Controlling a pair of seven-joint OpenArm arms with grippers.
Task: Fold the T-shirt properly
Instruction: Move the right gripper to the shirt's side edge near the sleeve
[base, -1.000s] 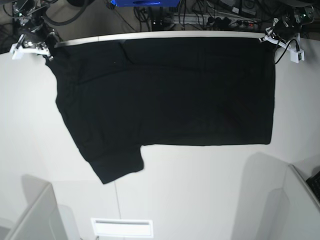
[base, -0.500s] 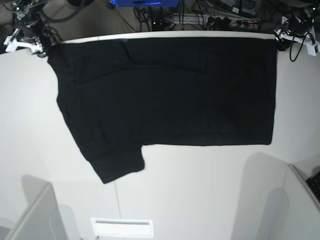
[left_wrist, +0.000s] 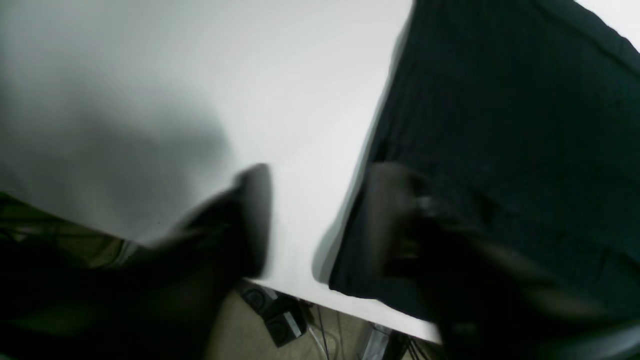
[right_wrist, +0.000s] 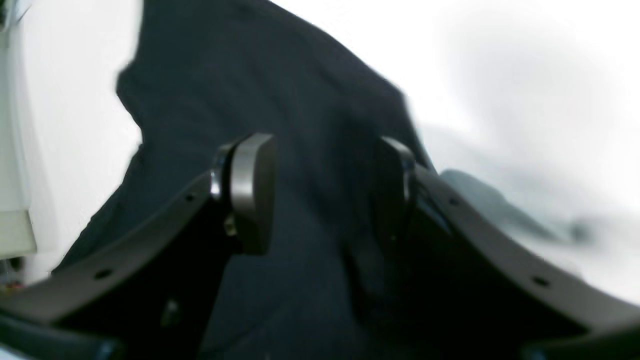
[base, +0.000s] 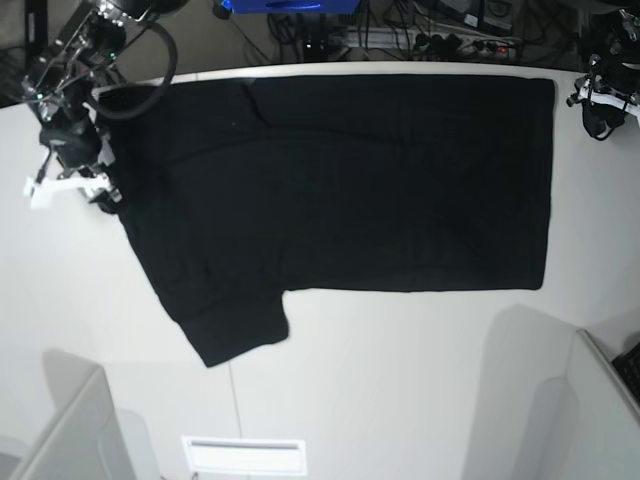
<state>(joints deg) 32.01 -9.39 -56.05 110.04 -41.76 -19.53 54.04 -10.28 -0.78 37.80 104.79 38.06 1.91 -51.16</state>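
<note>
table (base: 380, 380): white | cables (base: 440, 30): behind far edge | white vent plate (base: 243, 455): near edge

No readable text, though views are blurred.

Your T-shirt (base: 340, 180) spread flat on the desk (base: 400, 380), its top edge along the desk's far edge, one sleeve pointing toward the near-left corner, right hand (base: 100, 190) at its left edge, left hand (base: 600, 110) near the far-right corner
</note>
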